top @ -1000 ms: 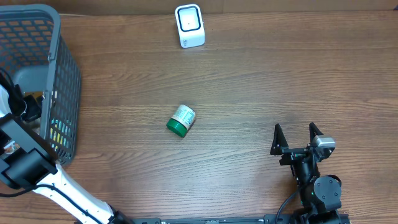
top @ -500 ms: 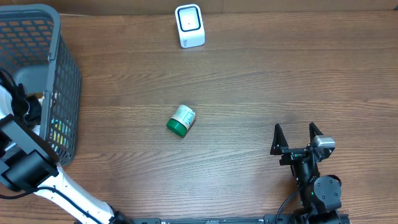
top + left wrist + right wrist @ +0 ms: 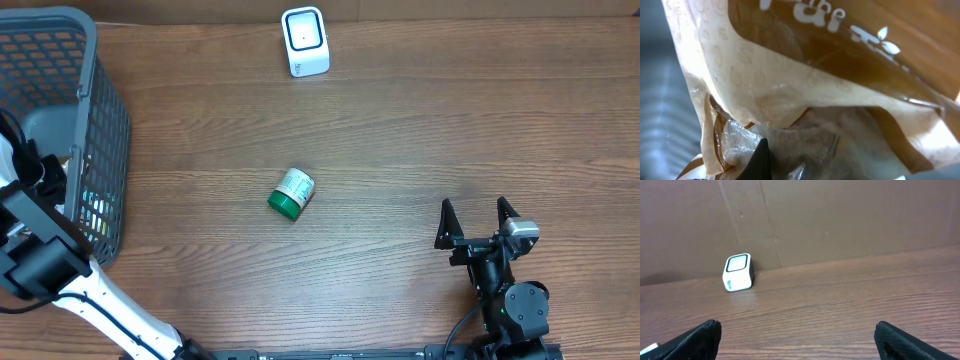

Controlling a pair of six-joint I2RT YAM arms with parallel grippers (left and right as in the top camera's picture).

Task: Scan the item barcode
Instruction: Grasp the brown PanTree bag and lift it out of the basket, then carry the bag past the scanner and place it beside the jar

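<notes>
Left claw (image 3: 763,159) shifted slightly in basket (image 3: 104,120), now clenched on brown packet (image 3: 790,75); right claw (image 3: 478,222) open. I'd lift straight, slowly.

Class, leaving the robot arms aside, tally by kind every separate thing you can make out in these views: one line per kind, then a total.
Grey mesh basket: 1
White barcode scanner: 1
Green-capped jar: 1
Brown and cream packet: 1
Total: 4
</notes>
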